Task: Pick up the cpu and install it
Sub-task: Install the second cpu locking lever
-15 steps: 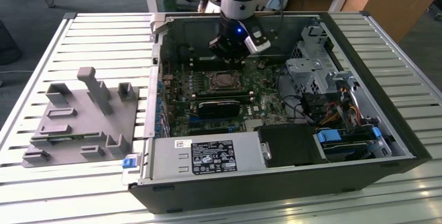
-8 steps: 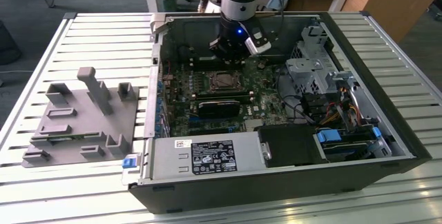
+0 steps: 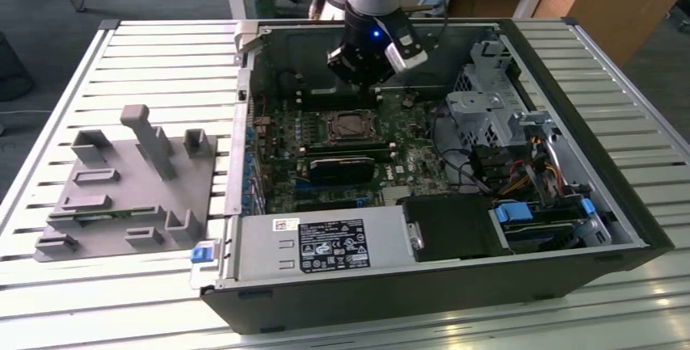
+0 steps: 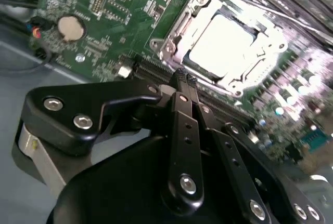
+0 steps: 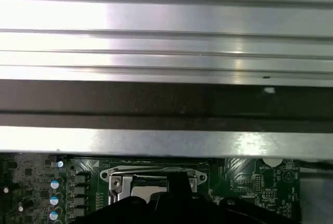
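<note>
The cpu point(image 4: 221, 44) lies flat in the socket point(image 4: 218, 39) on the motherboard point(image 3: 345, 152), inside the open computer case point(image 3: 431, 285); in the exterior view it shows as a small square point(image 3: 347, 126) in the socket, just below the gripper point(image 3: 367, 75). In the second wrist view the gripper point(image 4: 186, 78) hangs beside the socket, its jaws closed together with nothing between them, the tips clear of the chip.

As a judgement, the cpu will be light, stiff and thin, with a smooth metal lid that offers little friction. It should be fragile on the underside, where the contacts meet the socket, so any hold belongs on two opposite edges of the pale rim, kept level, with no pressing on the top and no sliding sideways.

The lid glares bright silver under the light. The socket frame around it is stamped bright steel with rounded corners and small screws. The motherboard is green, crowded with small silver-topped capacitors point(image 5: 54, 184), black slots and a round coin cell point(image 4: 71, 27) well away from the socket. The gripper is matt black with hard, angular links and shiny bolts.

On the far side of the socket from the gripper sits a black component point(image 3: 339, 168). Outside the case, on the slatted metal surface point(image 3: 161, 67), lies a grey plastic fixture point(image 3: 129, 196) with upright posts.
</note>
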Robot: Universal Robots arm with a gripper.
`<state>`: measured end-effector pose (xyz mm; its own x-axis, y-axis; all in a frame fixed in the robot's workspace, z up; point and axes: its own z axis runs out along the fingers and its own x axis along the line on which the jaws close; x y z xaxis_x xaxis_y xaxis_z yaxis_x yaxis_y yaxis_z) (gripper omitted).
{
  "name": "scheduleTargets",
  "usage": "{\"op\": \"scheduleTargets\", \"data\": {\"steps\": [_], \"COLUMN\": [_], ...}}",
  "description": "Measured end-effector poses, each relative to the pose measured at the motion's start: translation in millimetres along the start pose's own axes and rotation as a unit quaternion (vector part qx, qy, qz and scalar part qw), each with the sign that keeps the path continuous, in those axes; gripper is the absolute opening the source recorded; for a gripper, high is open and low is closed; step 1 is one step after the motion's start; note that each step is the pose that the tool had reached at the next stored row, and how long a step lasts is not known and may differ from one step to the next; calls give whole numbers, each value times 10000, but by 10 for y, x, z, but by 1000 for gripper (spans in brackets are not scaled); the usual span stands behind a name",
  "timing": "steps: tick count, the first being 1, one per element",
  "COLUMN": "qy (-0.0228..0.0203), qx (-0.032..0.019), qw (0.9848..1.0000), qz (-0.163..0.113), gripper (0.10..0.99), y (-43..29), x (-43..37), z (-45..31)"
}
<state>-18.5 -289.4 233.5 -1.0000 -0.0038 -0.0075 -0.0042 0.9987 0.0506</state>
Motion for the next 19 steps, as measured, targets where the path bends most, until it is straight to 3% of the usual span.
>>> {"op": "scheduleTargets", "data": {"steps": [2, 19], "qy": [1, 0], "qx": [1, 0], "qw": [10000, 10000], "qz": [-1, 0], "gripper": [106, 106], "y": [0, -123], "x": [-1, 0], "z": [-42, -48]}}
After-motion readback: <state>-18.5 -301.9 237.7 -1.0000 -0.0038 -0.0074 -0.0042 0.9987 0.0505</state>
